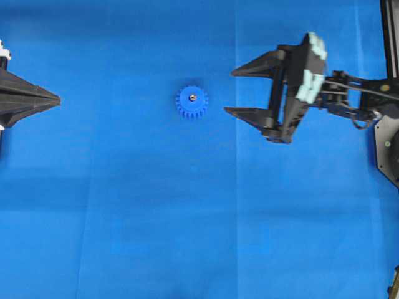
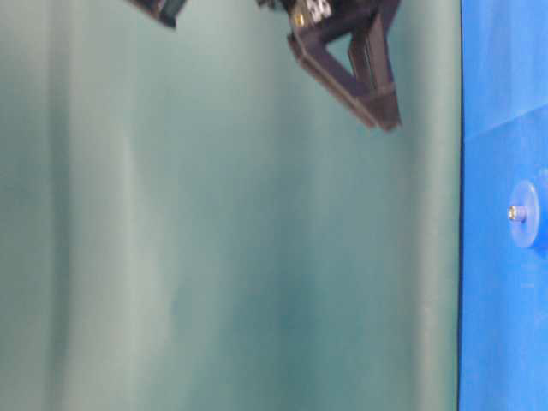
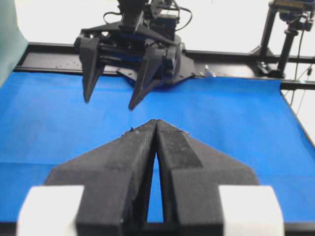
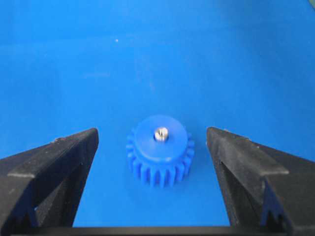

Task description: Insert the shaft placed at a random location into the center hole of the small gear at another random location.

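Note:
The small gear lies flat on the blue mat, bright blue with teeth round its rim; it also shows in the right wrist view and at table level. The silver shaft stands upright in the center hole, its top poking out of the hub, so the hole itself is hidden. My right gripper hangs open to the right of the gear, above the mat and apart from it, with nothing between its fingers. My left gripper rests shut and empty at the far left.
A blue mat covers the table. The right arm's black base and frame stand at the right edge. In the left wrist view the right gripper hangs over the mat's far side, before a black rail.

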`<state>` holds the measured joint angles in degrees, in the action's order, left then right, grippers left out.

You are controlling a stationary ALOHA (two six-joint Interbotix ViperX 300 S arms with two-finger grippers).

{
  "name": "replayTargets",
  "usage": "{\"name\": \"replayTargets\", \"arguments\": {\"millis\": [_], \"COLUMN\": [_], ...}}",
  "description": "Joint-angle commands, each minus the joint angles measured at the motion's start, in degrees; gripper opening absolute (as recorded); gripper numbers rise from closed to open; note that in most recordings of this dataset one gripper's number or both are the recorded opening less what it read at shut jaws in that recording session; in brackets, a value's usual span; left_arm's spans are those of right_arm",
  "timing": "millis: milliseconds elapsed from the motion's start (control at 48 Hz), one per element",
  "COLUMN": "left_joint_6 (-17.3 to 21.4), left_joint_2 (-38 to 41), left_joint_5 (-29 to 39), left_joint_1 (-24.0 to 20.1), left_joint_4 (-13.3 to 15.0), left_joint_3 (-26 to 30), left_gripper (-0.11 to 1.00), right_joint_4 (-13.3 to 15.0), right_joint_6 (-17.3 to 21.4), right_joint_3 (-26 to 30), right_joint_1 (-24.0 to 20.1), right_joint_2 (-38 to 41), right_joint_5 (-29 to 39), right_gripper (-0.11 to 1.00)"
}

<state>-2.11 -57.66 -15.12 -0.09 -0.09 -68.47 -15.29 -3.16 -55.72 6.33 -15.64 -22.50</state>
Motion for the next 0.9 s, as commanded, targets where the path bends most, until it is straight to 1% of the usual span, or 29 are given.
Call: {"name": "replayTargets", "arguments": {"millis": [0, 208, 354, 874], "left_joint_6": [0.0, 0.1, 0.1, 0.8], "left_joint_2": [0.2, 0.2, 0.2, 0.1], "left_joint_5": [-0.3, -0.3, -0.2, -0.2], "left_joint_1": [0.0, 0.0, 0.0, -0.1], "left_joint_4": [-0.1, 0.0, 0.0, -0.1], "left_joint_3": [0.4, 0.3, 0.3, 0.3], "left_gripper": [0.0, 0.0, 0.0, 0.0], "right_joint_4": [-0.1, -0.1, -0.1, 0.0], "right_joint_6": [0.2, 0.2, 0.2, 0.2], "right_joint_3": [-1.1, -4.8, -6.1, -6.3], "right_joint_1": [-0.3, -0.4, -0.4, -0.4], "right_joint_2": [-3.3, -8.7, -11.2, -11.7], "right_joint_5": [-0.3, 0.4, 0.5, 0.5], "right_gripper": [0.79, 0.79, 0.79, 0.79]}}
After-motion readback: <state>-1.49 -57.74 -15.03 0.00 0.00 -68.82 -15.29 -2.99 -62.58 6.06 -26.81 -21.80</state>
